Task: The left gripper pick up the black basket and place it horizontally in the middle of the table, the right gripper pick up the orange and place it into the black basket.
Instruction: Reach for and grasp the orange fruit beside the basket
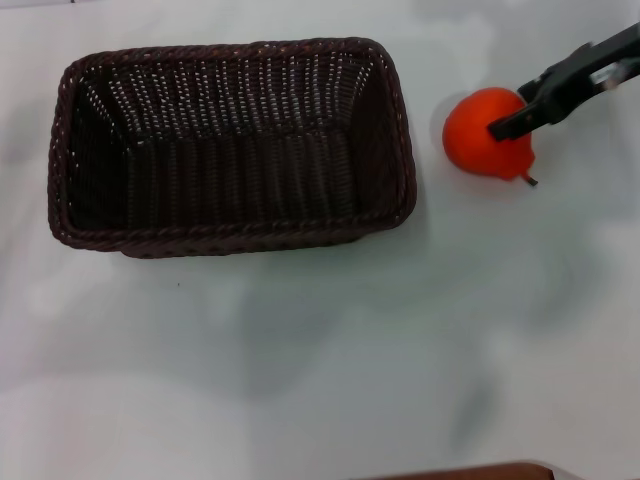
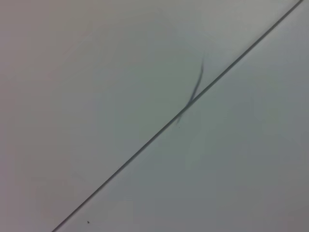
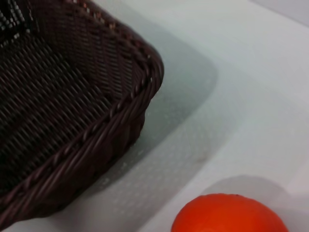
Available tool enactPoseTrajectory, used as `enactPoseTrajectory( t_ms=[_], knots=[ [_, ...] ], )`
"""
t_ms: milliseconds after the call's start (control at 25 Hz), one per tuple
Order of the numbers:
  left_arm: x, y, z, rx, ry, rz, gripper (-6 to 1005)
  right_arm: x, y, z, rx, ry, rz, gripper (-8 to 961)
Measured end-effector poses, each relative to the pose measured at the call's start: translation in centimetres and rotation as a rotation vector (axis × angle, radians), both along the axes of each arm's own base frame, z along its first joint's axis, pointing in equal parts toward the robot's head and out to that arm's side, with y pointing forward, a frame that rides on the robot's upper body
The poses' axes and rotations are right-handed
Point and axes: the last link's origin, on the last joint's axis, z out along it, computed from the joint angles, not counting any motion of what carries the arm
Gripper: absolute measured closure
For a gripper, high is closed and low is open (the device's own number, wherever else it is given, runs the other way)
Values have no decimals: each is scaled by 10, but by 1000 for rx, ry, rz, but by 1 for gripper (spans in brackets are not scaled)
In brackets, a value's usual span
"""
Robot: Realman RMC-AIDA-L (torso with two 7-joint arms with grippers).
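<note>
The black basket (image 1: 232, 148) lies lengthwise across the table (image 1: 320, 340), left of centre in the head view, open side up and empty. Its corner shows in the right wrist view (image 3: 72, 111). The orange (image 1: 484, 133) rests on the table to the right of the basket, its dark stem pointing toward me. It also shows in the right wrist view (image 3: 231, 215). My right gripper (image 1: 508, 112) reaches in from the upper right, its tips apart over the orange's right side. The left gripper is out of view.
The left wrist view shows only a pale surface crossed by a thin dark line (image 2: 178, 118). A brown edge (image 1: 470, 472) shows at the bottom of the head view.
</note>
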Motion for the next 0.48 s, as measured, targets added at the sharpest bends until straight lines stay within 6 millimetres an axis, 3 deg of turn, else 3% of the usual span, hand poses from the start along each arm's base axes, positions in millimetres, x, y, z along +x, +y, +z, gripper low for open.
enactPoseTrajectory(
  t_ms=[160, 480],
  knots=[
    [-2, -1, -1, -2, -4, 6, 115, 2, 6, -25, 10, -42, 16, 176],
    [-4, -2, -3, -7, -14, 18, 116, 0, 5, -35, -4, -34, 54, 479]
  ],
)
